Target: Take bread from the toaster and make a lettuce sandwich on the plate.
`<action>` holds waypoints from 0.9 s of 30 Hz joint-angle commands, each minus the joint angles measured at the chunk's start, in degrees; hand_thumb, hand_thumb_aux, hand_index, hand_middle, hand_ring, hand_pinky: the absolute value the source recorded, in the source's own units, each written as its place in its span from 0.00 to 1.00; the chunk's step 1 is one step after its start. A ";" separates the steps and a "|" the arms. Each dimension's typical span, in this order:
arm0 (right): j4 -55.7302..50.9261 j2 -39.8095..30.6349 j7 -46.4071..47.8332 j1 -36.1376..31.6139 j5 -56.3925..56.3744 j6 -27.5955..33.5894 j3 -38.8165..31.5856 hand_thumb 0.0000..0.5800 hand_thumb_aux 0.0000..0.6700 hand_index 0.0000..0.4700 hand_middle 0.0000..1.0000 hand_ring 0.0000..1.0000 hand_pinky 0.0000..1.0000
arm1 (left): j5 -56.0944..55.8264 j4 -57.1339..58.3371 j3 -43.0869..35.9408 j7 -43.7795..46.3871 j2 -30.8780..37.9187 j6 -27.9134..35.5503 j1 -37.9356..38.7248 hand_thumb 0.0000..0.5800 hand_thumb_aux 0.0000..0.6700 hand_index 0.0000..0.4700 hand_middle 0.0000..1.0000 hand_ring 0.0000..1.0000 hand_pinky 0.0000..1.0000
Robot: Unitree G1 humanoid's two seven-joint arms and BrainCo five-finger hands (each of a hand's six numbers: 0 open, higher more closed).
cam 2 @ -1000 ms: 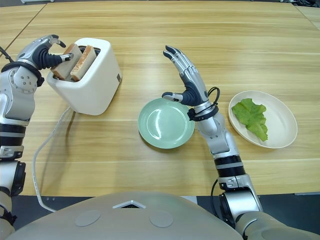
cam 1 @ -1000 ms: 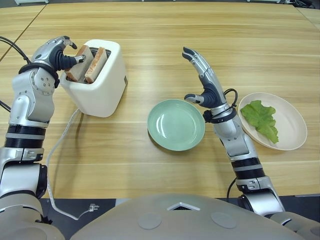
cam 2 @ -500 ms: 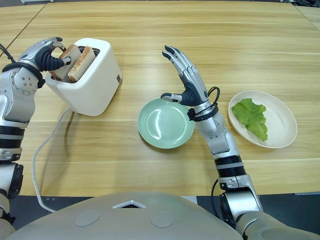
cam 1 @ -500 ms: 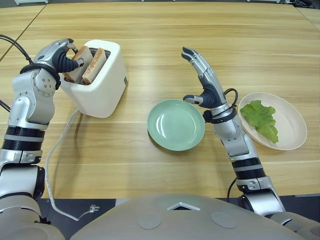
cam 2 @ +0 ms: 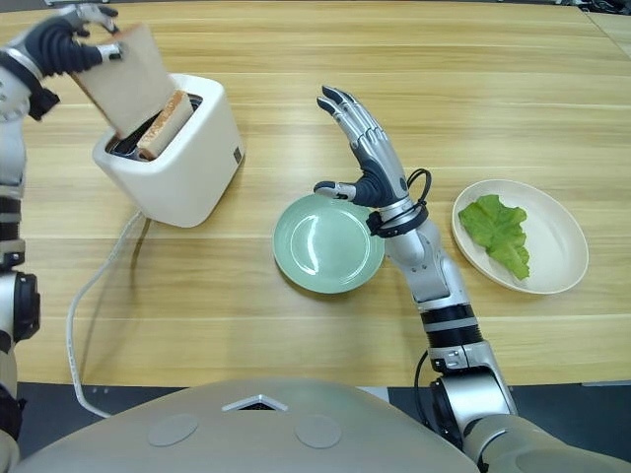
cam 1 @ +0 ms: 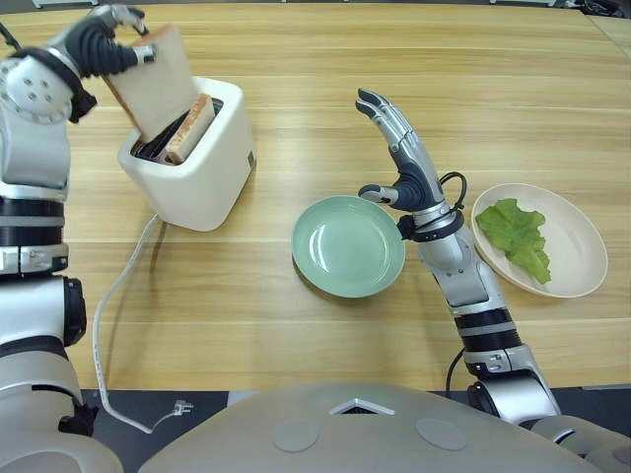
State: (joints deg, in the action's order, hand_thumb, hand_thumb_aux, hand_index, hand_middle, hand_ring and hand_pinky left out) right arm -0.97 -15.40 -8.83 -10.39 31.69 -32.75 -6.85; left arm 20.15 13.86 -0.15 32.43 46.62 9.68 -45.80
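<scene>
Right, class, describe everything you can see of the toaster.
The toaster is a cream, rounded, plastic-looking box standing upright on the left of the wooden table. Two slots on top: one holds a bread slice; the left hand holds a second slice raised over the other. A pale cord trails toward the near edge.

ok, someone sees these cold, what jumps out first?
The left hand at top left, holding a bread slice up over the white toaster, with a second slice sitting in the slot. Next, the right hand, open and upright beside the bare green plate at centre. At far right, lettuce lies on a beige plate.
</scene>
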 commanded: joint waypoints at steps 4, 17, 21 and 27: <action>-1.45 -0.41 -0.88 -2.77 -0.97 0.50 1.21 0.00 0.00 0.00 0.00 0.00 0.00 | -9.59 -4.84 -0.09 8.58 -2.39 0.72 -4.50 1.00 1.00 1.00 0.00 0.00 0.00; -11.46 -31.91 9.18 -7.99 20.56 18.85 8.08 0.00 0.00 0.00 0.00 0.00 0.00 | -28.55 -4.80 -8.19 19.19 -19.07 19.39 3.29 1.00 1.00 1.00 0.00 0.00 0.00; -16.52 -37.92 15.20 -3.14 19.85 26.80 10.09 0.00 0.00 0.00 0.00 0.00 0.00 | -28.53 -3.76 -14.31 21.43 -21.84 24.27 6.77 1.00 1.00 1.00 0.00 0.00 0.00; -18.98 -39.97 25.37 2.45 14.28 34.02 10.02 0.00 0.00 0.00 0.00 0.00 0.00 | -25.27 -0.65 -21.21 21.56 -23.77 24.72 10.89 1.00 1.00 1.00 0.00 0.00 0.00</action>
State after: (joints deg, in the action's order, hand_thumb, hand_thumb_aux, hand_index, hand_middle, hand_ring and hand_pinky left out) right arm -19.74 -54.85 12.90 -9.14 47.60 -0.45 4.04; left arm -6.10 12.09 -20.50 54.70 23.33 34.44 -35.38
